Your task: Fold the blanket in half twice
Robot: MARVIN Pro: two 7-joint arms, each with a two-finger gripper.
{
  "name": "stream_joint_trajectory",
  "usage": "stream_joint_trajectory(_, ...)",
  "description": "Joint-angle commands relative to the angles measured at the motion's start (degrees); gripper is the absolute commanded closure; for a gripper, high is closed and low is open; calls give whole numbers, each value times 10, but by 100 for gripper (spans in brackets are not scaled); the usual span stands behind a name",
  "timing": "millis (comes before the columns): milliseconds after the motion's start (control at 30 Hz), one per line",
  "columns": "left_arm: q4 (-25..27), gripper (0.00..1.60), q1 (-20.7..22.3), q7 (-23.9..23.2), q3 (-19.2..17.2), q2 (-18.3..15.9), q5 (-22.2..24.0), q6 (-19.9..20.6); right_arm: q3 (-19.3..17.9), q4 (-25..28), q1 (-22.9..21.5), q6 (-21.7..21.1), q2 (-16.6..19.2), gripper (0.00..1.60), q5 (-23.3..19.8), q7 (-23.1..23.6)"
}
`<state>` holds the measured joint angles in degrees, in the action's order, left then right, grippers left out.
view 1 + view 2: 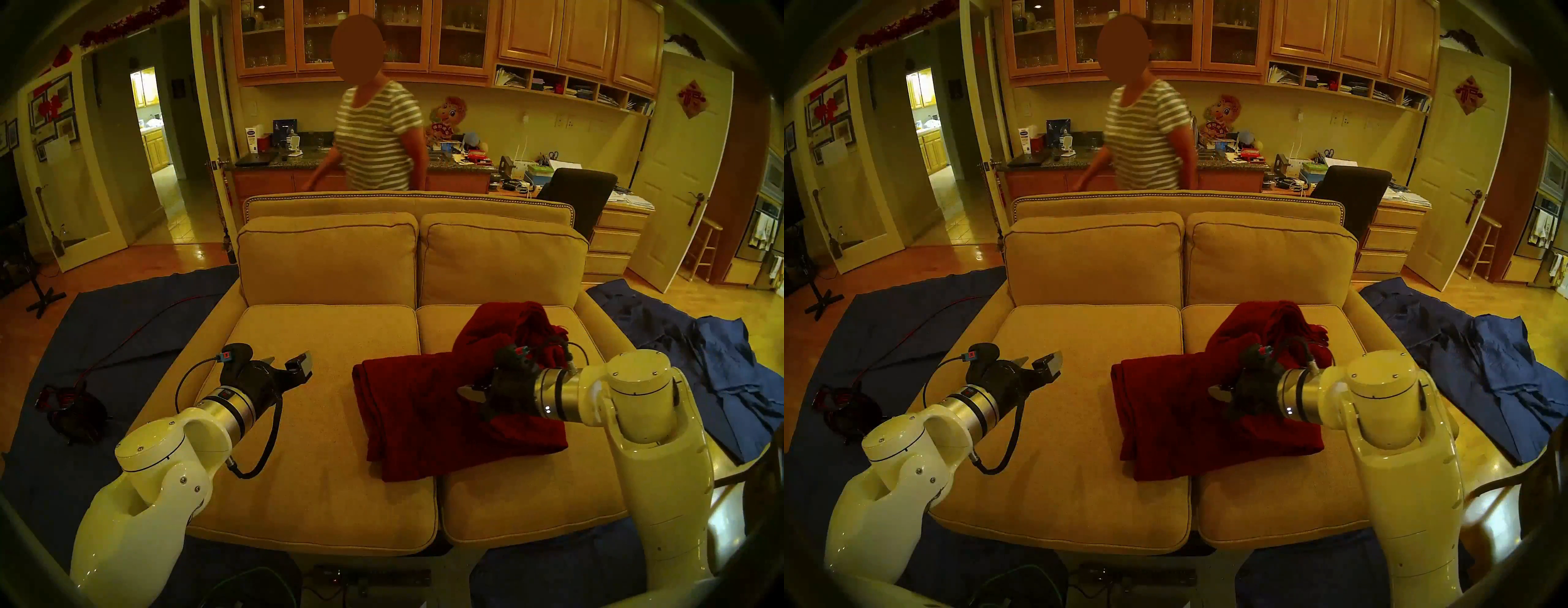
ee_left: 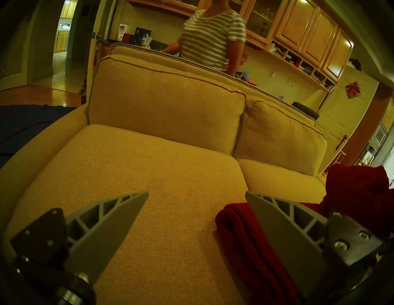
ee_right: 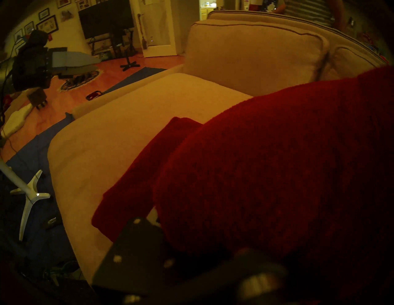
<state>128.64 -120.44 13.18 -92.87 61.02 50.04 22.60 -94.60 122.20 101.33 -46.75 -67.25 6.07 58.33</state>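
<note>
**Blanket Half-Folded on Sofa, One Gripper Buried in Cloth**

Left gripper (image 1: 292,367) spread wide apart, empty, poised over the left seat cushion (image 1: 297,382). In the left wrist view, grey ribbed fingers (image 2: 119,215) well separated, bare tan fabric between them, the blanket's folded edge just beside the right-hand finger.

Right gripper (image 1: 473,392) pushed in over the blanket (image 1: 428,407), largely swallowed by red plush; whether parted or clamped on cloth, cannot tell. In the right wrist view, almost wholly covered by a hanging mass of maroon fabric (image 3: 277,170), only a dark mounting plate showing.

Blanket spread mostly on the right seat cushion (image 1: 530,488), its left edge crossing the seam onto the left cushion. Front part flat in stacked layers with a rounded fold on the left side; rear part bunched up in a rumpled heap toward the back cushions, fringe visible at the top.

Beyond: tan two-seat sofa (image 1: 407,204), dark blue cloths (image 1: 700,361) spread on the floor on both sides, a coil of red cable (image 1: 72,407) on the left one. Behind the sofa, a person in a striped shirt (image 1: 377,136) standing at a cluttered counter.
</note>
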Motion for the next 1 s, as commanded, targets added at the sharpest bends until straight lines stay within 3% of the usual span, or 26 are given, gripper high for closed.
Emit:
stream_joint_trajectory(0,4,0,2,-1,-1,-1,1,1,43,35,-5,-15,3,160,3,12)
stream_joint_trajectory(400,4,0,2,-1,-1,-1,1,1,168,-10,-57,-45,9,160,47,-34)
stream_joint_trajectory(533,5,0,2,-1,-2,-1,1,1,194,-22,-73,-57,1,159,60,-45)
stream_joint_trajectory(567,5,0,2,-1,-2,-1,1,1,198,-24,-76,-59,-1,117,61,-47)
stream_joint_trajectory(600,5,0,2,-1,-2,-1,1,1,201,-27,-79,-60,-4,88,63,-49)
stream_joint_trajectory(667,5,0,2,-1,-2,-1,0,1,205,-26,-85,-66,-10,77,63,-54)
stream_joint_trajectory(767,4,0,2,-2,-2,-1,0,1,205,-24,-92,-72,-15,29,61,-58)
stream_joint_trajectory(967,4,0,2,-2,-2,-1,0,1,202,-16,-102,-83,-16,14,52,-59)
